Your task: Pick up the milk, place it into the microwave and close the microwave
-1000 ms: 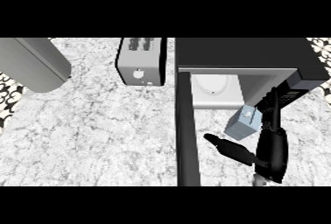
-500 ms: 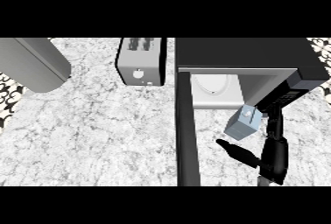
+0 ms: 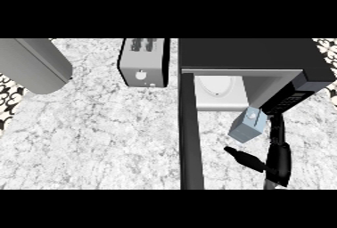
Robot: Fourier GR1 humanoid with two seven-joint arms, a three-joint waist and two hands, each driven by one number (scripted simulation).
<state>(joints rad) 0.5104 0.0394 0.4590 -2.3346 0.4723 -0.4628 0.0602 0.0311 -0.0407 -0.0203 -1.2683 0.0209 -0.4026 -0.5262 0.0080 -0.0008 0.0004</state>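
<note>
1. Head view, counter: white-and-grey marbled stone counter top [image 3: 99,133]. A silver two-slot toaster [image 3: 141,62] stands at 12 o'clock, and a large grey rounded appliance body [image 3: 30,62] lies at 10 o'clock.
2. Head view, microwave: black box-shaped microwave [image 3: 250,53] at 1 o'clock. Its pale cavity is exposed, with a white round turntable plate [image 3: 217,84] inside. The black microwave door [image 3: 189,133] stands swung open and runs toward 6 o'clock.
3. Head view, task item: small blue-grey milk carton [image 3: 248,126] with a capped top. It is tilted, at 3 o'clock of centre, just in front of the cavity's mouth and not yet inside.
4. Head view, right hand [image 3: 275,129]: black, on a forearm rising from 5 o'clock. It does not yet hold the carton, with fingers open just below it.
5. Head view, left hand: does not show.
6. Handling judgement: the carton looks light and stiff-walled, though thin board may dent. Its flat sides are likely smooth, so a hold across two opposite faces near mid-height seems best. Keeping it upright guards against spilling.
</note>
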